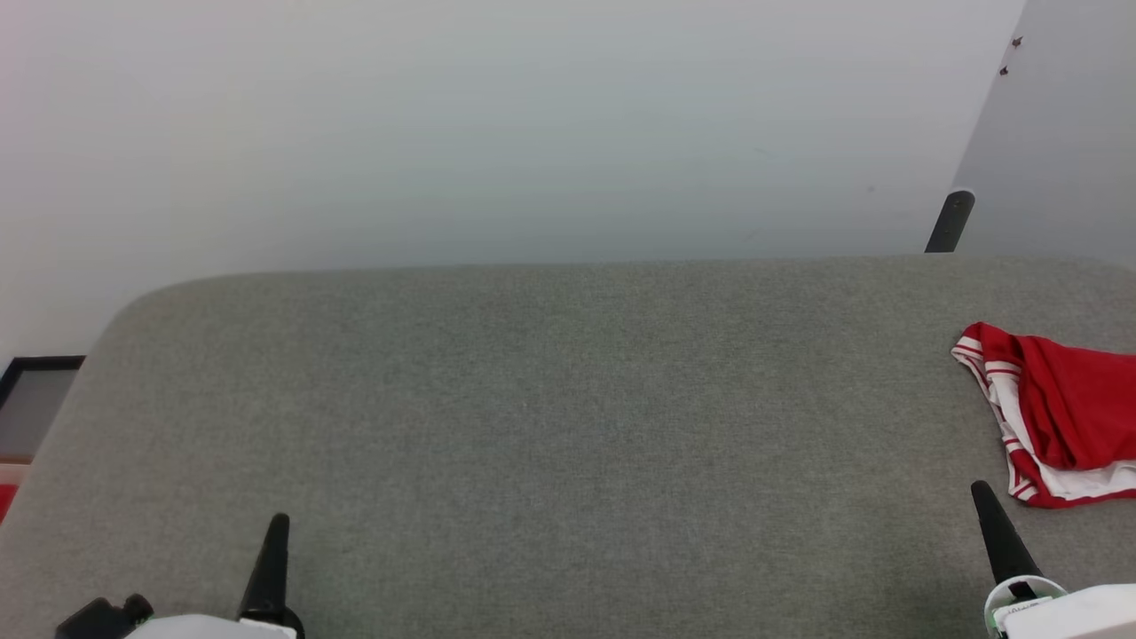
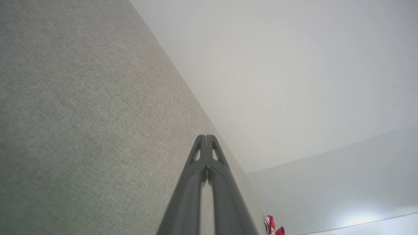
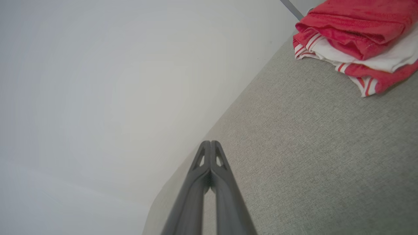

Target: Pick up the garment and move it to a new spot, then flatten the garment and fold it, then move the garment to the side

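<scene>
Garment (image 1: 1069, 404) (folded) is cropped by head view's edge.

The garment (image 1: 1065, 408) lies on the table's (image 1: 532, 399) right side, just beyond the right hand (image 1: 980, 487).

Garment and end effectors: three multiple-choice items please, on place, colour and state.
1. In the head view, where on the grey surface does the garment lie?
A. left edge B. centre C. right edge
2. The garment's colours?
A. red and white B. blue and yellow C. black
3. The left end effector and right end effector are:
A. both open B. both shut, empty C. both gripping cloth
Answers: C, it lies at the right edge; A, red cloth with white striped trim; B, fingers meet with nothing between.
</scene>
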Controlling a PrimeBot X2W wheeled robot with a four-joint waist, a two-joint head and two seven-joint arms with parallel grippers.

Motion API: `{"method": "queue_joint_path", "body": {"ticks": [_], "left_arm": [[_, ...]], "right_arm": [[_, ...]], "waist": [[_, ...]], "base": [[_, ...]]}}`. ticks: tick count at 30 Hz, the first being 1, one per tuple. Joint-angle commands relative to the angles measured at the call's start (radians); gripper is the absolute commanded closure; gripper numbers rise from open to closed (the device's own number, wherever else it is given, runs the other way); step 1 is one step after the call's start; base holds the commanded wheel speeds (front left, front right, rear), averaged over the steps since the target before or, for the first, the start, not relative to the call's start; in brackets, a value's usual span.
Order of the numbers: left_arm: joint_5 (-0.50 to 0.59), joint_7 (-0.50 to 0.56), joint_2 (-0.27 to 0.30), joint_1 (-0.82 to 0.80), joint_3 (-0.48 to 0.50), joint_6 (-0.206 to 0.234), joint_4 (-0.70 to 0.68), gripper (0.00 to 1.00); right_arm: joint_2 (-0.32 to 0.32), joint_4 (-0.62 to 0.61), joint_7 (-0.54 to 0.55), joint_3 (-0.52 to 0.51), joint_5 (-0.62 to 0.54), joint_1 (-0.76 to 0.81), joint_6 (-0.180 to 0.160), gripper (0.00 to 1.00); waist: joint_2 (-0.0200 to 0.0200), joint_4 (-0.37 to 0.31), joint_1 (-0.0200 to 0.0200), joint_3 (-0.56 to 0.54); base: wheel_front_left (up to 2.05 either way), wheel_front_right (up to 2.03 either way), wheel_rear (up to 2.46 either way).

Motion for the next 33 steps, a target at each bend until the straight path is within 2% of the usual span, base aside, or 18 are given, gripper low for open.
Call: {"method": "queue_joint_path", "body": {"ticks": [1, 33], "left_arm": [[-0.021, 0.007, 0.0, -0.023, 0.007, -0.008, -0.003, 1.0], [-0.249, 0.082, -0.066, -0.102, 0.029, -0.036, 0.037, 1.0]], "right_arm": [[0.002, -0.003, 0.002, -0.005, 0.025, -0.03, 0.0, 1.0], [0.037, 0.062, 0.03, -0.018, 0.32, -0.095, 0.0, 1.0]], "waist": [[0.0, 0.0, -0.0001, 0.001], [0.0, 0.003, -0.0001, 0.033]], "base": [[0.0, 0.0, 0.0], [0.0, 0.0, 0.0]]}}
